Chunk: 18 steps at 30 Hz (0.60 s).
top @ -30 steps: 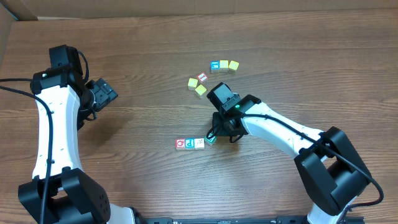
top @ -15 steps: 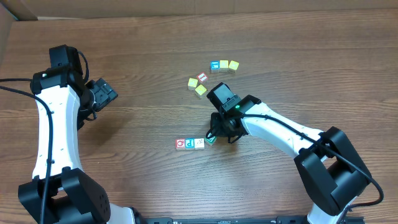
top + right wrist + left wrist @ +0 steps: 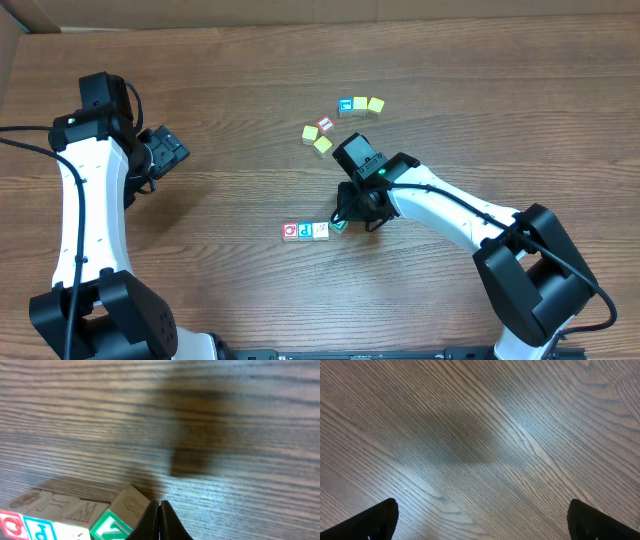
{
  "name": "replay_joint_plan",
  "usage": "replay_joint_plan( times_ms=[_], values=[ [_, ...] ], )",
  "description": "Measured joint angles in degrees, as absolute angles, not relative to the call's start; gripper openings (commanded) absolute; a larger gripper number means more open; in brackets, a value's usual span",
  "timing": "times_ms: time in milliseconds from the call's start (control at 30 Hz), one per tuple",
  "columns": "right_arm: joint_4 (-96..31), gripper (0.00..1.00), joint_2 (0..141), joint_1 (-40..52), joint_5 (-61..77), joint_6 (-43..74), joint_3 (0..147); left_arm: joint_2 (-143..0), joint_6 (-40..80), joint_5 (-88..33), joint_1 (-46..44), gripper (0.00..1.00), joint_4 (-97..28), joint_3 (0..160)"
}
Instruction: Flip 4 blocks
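Observation:
Four blocks lie in a row on the table: the red-framed Q (image 3: 290,231), the blue P (image 3: 305,230), the pale one (image 3: 321,229) and the green Z (image 3: 339,225). In the right wrist view the green Z block (image 3: 112,527) is turned at an angle to the row, beside the pale block (image 3: 75,510), the blue P (image 3: 42,531) and the red Q (image 3: 10,526). My right gripper (image 3: 160,506) is shut and empty, its tips against the Z block's right side (image 3: 346,216). My left gripper (image 3: 482,506) hangs open over bare wood at the far left (image 3: 168,150).
Several other cubes sit further back: a blue-faced one (image 3: 345,106) with two yellow ones (image 3: 368,104), plus a red-faced cube (image 3: 324,124) between yellow cubes (image 3: 310,133). A cardboard edge (image 3: 10,60) borders the table's left corner.

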State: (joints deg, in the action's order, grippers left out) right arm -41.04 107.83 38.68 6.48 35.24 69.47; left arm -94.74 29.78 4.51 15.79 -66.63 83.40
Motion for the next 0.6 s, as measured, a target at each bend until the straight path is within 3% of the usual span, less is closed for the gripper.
replay_joint_plan(
  times_ms=[600],
  values=[
    [-40.51, 0.04, 107.83, 38.68, 5.08, 35.38, 69.47, -94.74, 29.78, 4.54, 15.79, 1.0, -66.65, 83.4]
  ],
)
